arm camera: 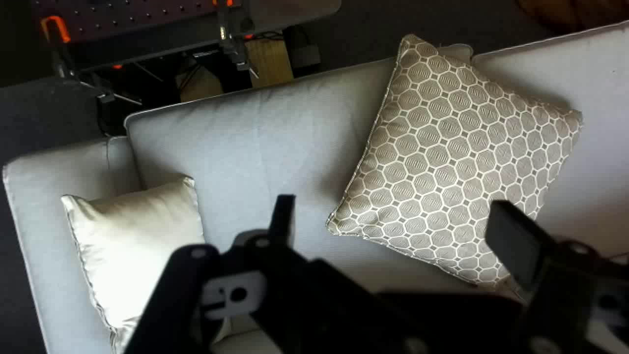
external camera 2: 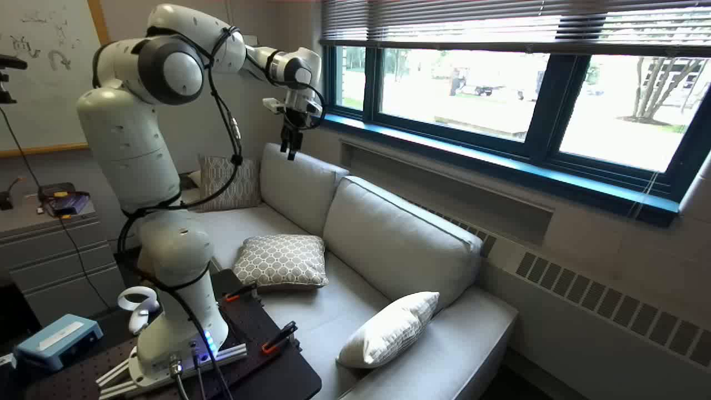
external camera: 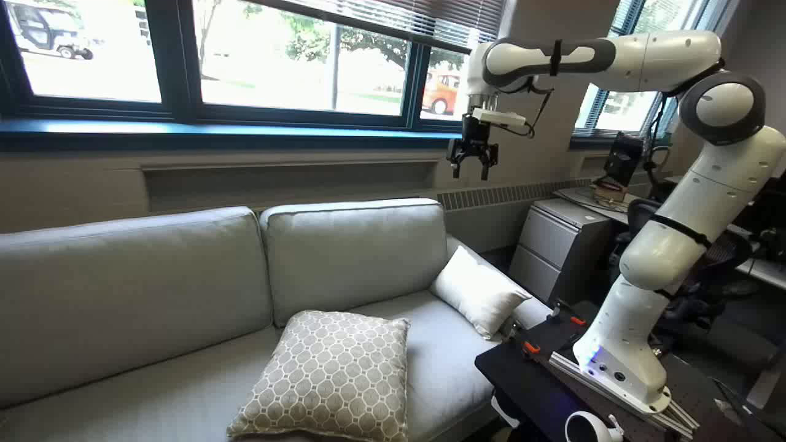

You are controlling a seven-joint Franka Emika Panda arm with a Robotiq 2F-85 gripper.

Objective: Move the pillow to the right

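Wrist view, left to right: a small plain white cloth pillow (arm camera: 140, 241) lies toward the end of a pale grey fabric sofa (arm camera: 236, 132). Then come the dark, flat-tipped fingers (arm camera: 515, 246), spread wide with nothing held between them, hanging well above the sofa. And over to the right, the one that matters: a large, puffy, beige-and-white lattice-patterned square pillow (arm camera: 457, 157), lying on that same sofa, apart from the white one and in nobody's grip. I'd call this the reaching step, grasp not yet made. Next move calls for coming down over that patterned pillow, probably straddling a corner or edge, then a firm squeeze before any sideways haul. Rightward in both exterior views means toward the white pillow, so likely that way!
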